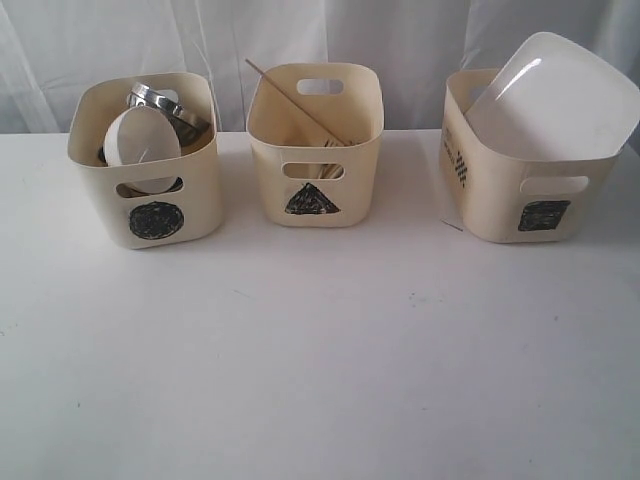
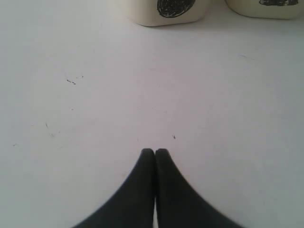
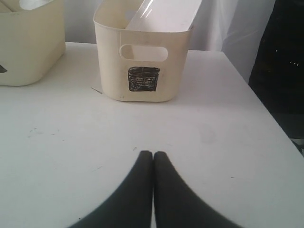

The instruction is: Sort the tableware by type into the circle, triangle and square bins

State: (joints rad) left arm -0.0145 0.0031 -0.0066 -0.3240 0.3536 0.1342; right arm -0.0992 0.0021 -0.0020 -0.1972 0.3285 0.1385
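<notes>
Three cream bins stand in a row at the back of the white table. The circle bin (image 1: pixel 148 170) on the left holds a small white bowl (image 1: pixel 143 139) and steel ware (image 1: pixel 160 100). The triangle bin (image 1: pixel 314 150) in the middle holds wooden chopsticks (image 1: pixel 290 95); other cutlery in it is hidden. The square bin (image 1: pixel 520 190) on the right holds the large white plate (image 1: pixel 555 95), leaning on edge. My left gripper (image 2: pixel 155 151) is shut and empty over bare table, short of the circle bin (image 2: pixel 166 12). My right gripper (image 3: pixel 153 153) is shut and empty, short of the square bin (image 3: pixel 142 71).
The table's right edge (image 3: pixel 266 118) runs close to the square bin, with a dark drop beyond it. White curtains hang behind the bins. Neither arm shows in the exterior view. A corner of the triangle bin (image 3: pixel 28 47) shows in the right wrist view.
</notes>
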